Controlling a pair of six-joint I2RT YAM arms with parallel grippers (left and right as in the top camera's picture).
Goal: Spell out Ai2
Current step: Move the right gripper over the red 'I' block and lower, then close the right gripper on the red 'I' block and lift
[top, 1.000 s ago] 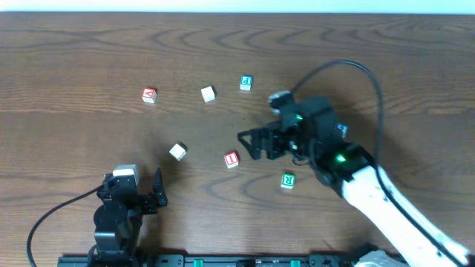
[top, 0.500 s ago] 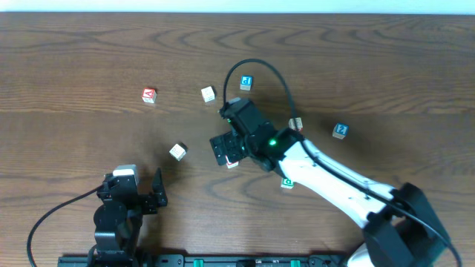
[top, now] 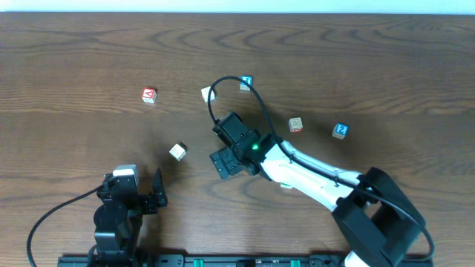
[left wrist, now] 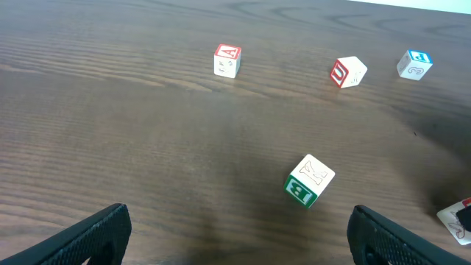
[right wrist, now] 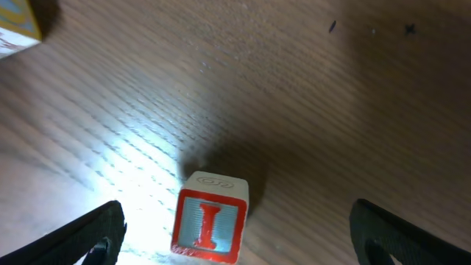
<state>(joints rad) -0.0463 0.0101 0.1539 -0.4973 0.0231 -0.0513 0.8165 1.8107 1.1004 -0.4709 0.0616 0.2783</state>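
Note:
The red I block (right wrist: 210, 224) stands on the table between the open fingers of my right gripper (right wrist: 239, 228), nearer the left finger. In the overhead view my right gripper (top: 225, 161) covers that block at the table's middle. The red A block (top: 149, 95) lies far left of it and also shows in the left wrist view (left wrist: 227, 60). The blue 2 block (top: 340, 131) lies to the right. My left gripper (top: 141, 195) is open and empty near the front edge; its fingers (left wrist: 239, 232) frame bare table.
A green-and-white K block (top: 177, 152) (left wrist: 309, 180) lies between the two grippers. A white-and-red block (top: 208, 94) (left wrist: 347, 72), a blue block (top: 246, 81) (left wrist: 414, 64) and a tan block (top: 296, 124) lie further back. The right arm's cable loops over the white block.
My right arm has swung left and forward, bringing its open gripper over the red I block. The 2 block and the tan block came into view. The left arm has not moved.

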